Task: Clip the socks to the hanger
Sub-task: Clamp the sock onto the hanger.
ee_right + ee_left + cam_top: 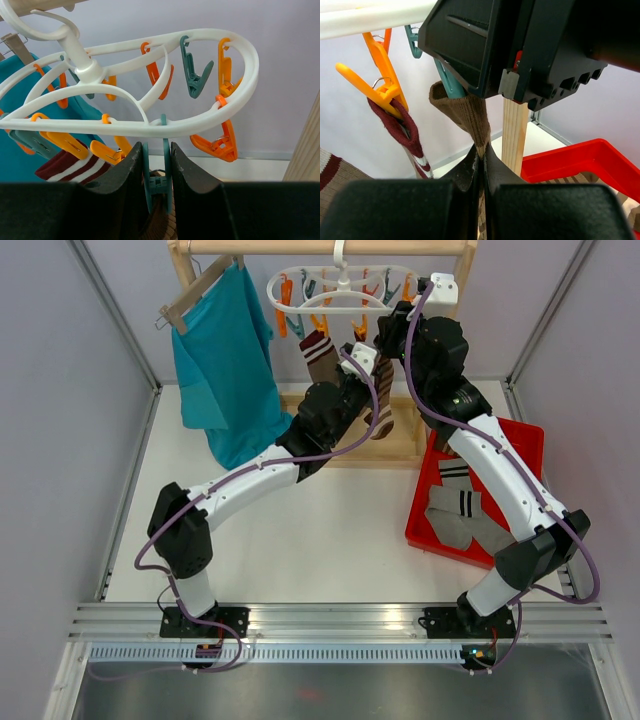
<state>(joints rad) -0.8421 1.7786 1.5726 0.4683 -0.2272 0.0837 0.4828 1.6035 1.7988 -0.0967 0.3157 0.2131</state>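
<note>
While the left gripper [481, 152] pinches a brown sock [463, 111] just under the hanger [200, 125], the right gripper [156, 162] squeezes a teal clip [156, 184] hanging from the hanger's near rim.

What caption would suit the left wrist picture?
Left fingers pinch a brown sock up at a teal clip, beside a maroon sock hanging from an orange clip.

Bright, even light, faint soft shadows; wrist views blur at the closest foreground.
</note>
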